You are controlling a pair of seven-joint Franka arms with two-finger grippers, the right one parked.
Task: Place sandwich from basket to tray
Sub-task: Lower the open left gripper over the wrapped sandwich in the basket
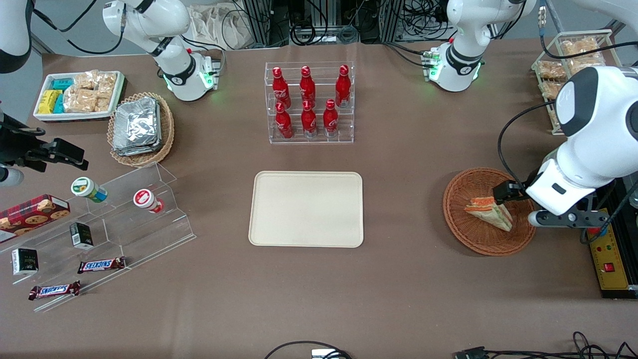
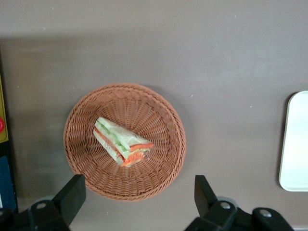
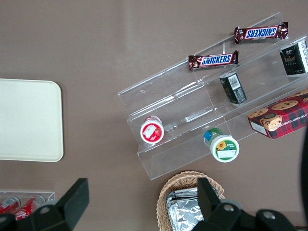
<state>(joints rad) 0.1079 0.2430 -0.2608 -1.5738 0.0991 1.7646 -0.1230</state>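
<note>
The sandwich [image 2: 122, 142] sits in the basket [image 2: 163, 168] near the table's working-arm end; the gripper [image 2: 139, 195] hovers above, fingers spread wide, tray [image 1: 308, 234] bare.

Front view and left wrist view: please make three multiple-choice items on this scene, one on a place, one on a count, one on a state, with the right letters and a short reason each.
1. Where is the small triangular wedge sandwich?
A. on the flat cream-beige rectangular tray
B. in the round reddish-brown wicker basket
C. on the bare table

2. How many red bottles stand in the clear rack?
A. four
B. six
C. eight

3. What is the state of the left arm's gripper?
A. open, above the basket, holding nothing
B. shut on the sandwich
C. shut on the tray's rim

Key: 1 B, the sandwich lies inside the basket's woven rim. 2 B, the front view shows two rows of three. 3 A, the wrist view shows the fingers wide apart, clear of the sandwich.
</note>
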